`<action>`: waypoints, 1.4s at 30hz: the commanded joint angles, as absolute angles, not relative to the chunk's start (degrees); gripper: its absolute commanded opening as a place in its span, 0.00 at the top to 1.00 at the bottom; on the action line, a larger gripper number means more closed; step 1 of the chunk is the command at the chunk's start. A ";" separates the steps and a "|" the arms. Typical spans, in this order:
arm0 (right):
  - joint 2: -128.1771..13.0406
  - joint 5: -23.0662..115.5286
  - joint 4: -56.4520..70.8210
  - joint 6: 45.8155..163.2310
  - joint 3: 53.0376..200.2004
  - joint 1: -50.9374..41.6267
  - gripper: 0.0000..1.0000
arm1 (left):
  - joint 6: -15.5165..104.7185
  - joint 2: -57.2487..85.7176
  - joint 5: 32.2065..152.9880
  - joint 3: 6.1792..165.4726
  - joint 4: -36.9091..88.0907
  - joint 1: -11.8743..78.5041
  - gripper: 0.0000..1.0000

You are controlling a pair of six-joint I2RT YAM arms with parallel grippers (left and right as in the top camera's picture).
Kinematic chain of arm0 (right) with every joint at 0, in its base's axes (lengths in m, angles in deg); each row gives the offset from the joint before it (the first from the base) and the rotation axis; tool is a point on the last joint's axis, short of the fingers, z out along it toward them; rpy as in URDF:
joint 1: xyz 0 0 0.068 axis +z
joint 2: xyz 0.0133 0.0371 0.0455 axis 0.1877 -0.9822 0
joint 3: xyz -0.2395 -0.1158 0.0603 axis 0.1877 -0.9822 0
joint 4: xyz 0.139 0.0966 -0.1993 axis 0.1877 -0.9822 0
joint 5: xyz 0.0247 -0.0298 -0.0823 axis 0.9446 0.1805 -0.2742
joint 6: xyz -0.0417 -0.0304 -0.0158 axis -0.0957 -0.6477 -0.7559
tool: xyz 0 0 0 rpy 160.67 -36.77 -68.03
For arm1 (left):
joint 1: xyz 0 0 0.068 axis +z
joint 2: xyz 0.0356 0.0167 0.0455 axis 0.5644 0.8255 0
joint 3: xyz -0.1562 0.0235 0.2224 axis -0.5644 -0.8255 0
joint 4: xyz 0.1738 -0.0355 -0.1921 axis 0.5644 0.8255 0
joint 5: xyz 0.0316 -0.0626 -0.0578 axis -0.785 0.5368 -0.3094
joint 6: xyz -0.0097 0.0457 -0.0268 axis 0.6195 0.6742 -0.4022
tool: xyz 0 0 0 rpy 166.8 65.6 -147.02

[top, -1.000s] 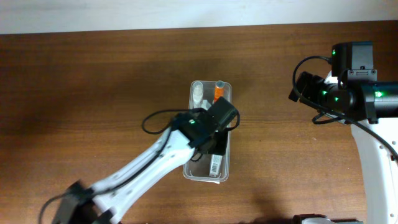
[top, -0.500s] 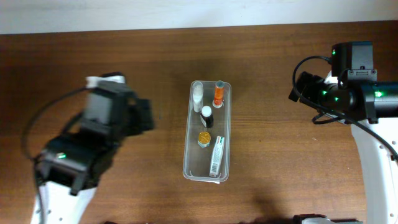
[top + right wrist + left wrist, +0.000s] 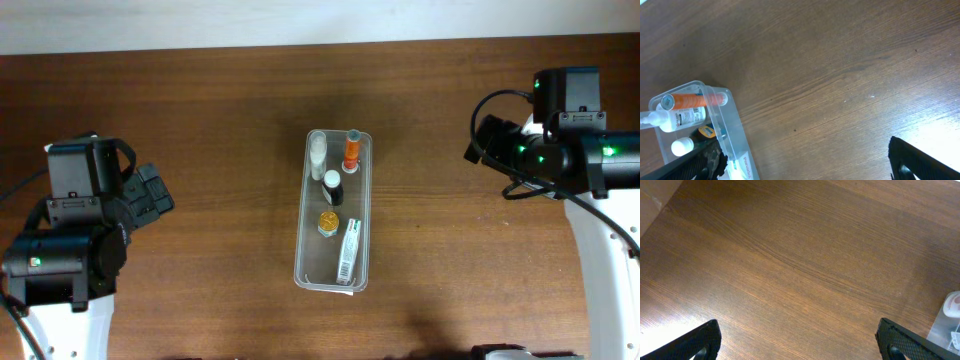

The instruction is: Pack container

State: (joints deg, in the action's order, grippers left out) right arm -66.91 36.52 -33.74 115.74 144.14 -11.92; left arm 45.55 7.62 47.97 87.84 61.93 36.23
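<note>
The container, a long clear plastic bin, lies lengthwise at the table's middle. Inside it are a white bottle, an orange tube, a dark bottle with a white cap, a small amber jar and a white box. My left gripper hangs open over bare wood far to the left, with nothing between its fingers. A corner of the container shows at the right edge of the left wrist view. Off to the container's right, my right gripper is open and empty, and its wrist view shows the container beside its left finger.
The brown wooden table ends at a pale wall along the far edge. Apart from the container, only the two arms stand on it: the left arm's base at the near left and the right arm at the right.
My left arm has drawn back from over the container to the table's left side, and its jaws now stand wide open. The right arm has not moved.
</note>
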 commanded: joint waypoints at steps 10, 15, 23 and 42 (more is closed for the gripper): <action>-67.04 36.21 -33.79 115.76 144.79 -12.34 0.02 | 46.67 7.60 47.18 88.19 62.02 36.56 0.01; -67.04 31.16 -35.34 108.59 144.79 -12.36 0.02 | 46.67 7.60 47.18 88.19 62.02 36.56 0.01; -62.58 30.46 -37.13 107.34 144.79 -12.34 0.02 | 46.67 7.60 47.16 88.19 62.02 36.56 0.01; -18.24 33.08 -14.44 89.35 109.63 -12.36 0.01 | 46.67 7.60 47.16 88.19 62.02 36.56 0.01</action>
